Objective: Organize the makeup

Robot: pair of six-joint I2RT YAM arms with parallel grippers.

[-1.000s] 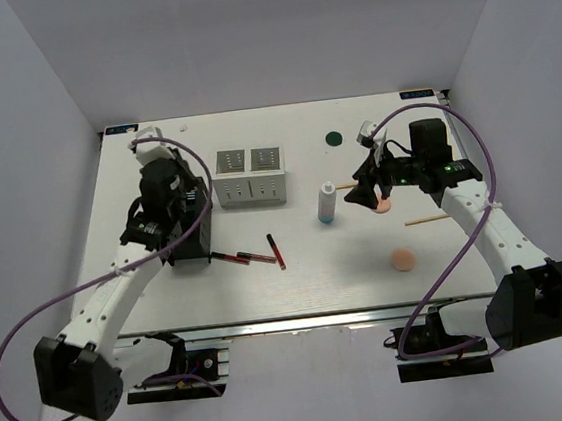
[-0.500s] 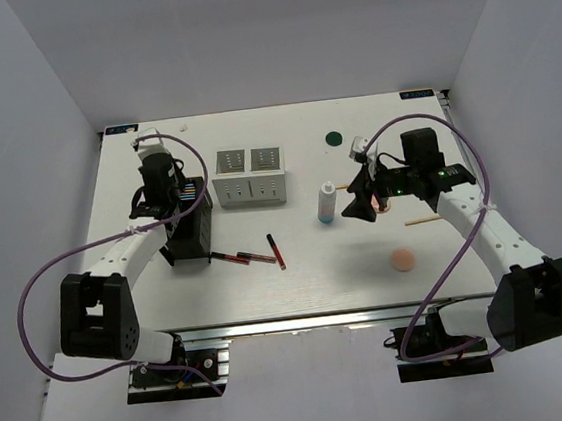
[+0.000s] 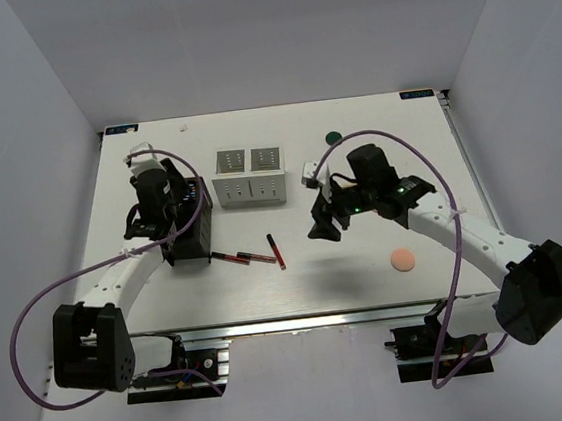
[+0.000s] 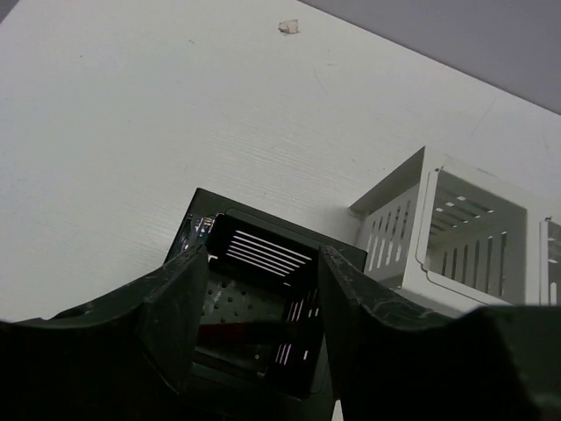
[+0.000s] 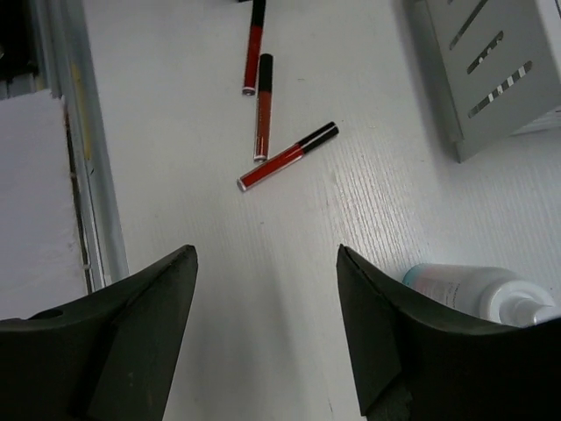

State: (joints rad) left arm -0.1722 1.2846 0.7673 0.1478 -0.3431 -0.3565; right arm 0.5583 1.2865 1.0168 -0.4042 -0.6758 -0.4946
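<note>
At lower centre, a pink round pad (image 3: 403, 259) and three red-and-black tubes (image 3: 256, 258) are being left loose. At mid-frame the right gripper (image 3: 324, 221), jaws apart and empty, is being held beside the white bottle (image 5: 478, 289). Its pickup is judged in hand, and moving left and down to the tubes, then closing, are being called for. At left, the left gripper (image 4: 260, 272), likewise apart, is being held over the black holder (image 4: 263, 254).

The right hand (image 3: 324, 223) swung left to the white bottle (image 5: 473, 285); the left hand (image 4: 261, 267) opened over the black holder (image 4: 280, 226).
</note>
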